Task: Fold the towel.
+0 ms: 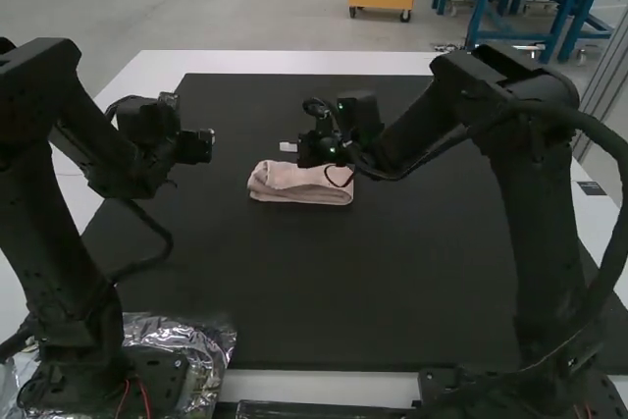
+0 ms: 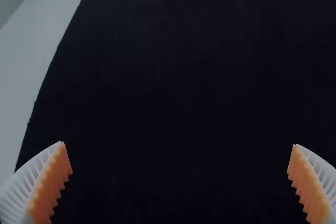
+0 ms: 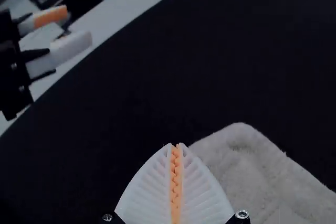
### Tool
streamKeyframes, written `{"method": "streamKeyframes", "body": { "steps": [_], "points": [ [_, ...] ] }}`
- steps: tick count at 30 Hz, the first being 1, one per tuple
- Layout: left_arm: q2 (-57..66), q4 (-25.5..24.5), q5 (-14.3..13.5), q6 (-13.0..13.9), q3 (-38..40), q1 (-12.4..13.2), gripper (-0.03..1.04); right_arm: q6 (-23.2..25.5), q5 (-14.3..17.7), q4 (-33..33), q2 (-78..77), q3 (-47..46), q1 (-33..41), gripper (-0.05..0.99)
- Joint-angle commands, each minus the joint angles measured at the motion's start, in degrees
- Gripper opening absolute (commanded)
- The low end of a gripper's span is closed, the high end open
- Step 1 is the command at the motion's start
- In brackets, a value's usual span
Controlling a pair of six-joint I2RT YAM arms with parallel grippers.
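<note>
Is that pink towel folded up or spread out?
Folded: the towel lies in a compact bundle on the black mat, its layers visible.

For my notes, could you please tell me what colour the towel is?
Pale pink, best seen in the high view.

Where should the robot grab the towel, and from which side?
Probably the left end of the towel, coming low from the left, gripping above and below its layers. The folded bundle lies longest left to right, that end is rounded, and the right arm hangs over its far right part.
</note>
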Motion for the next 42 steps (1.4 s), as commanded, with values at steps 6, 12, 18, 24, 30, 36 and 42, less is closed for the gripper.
{"method": "streamKeyframes", "body": {
  "steps": [6,12,18,24,30,36,42],
  "points": [
    [-4.2,1.9,-9.0,1.4,-0.9,-1.7,0.97,-0.1,0.0,7.0,5.6,-1.8,-0.3,-0.03],
    [-7.3,-0.5,-8.9,1.8,-0.2,-1.7,0.97,0.5,0.0,10.2,10.7,-1.8,0.0,-0.03],
    [-12.6,-5.8,-8.3,1.7,2.2,-1.9,0.97,0.5,-0.1,10.6,13.5,-1.3,0.2,-0.03],
    [-19.2,-11.9,-8.0,1.7,5.7,-2.0,0.97,3.5,-0.2,10.8,8.2,-1.4,-0.5,-0.02],
    [-26.7,-17.7,-6.2,1.9,9.6,-2.6,0.97,4.1,0.2,3.4,-7.5,-0.1,-1.2,0.08],
    [-33.8,-22.5,-5.9,2.7,13.5,-4.1,0.97,4.1,5.8,-4.9,-27.3,-0.3,-3.6,0.6],
    [-41.4,-27.0,-4.7,2.7,14.4,-6.0,0.97,1.9,7.7,-12.3,-45.9,-4.4,-9.9,0.86]
  ]
}}
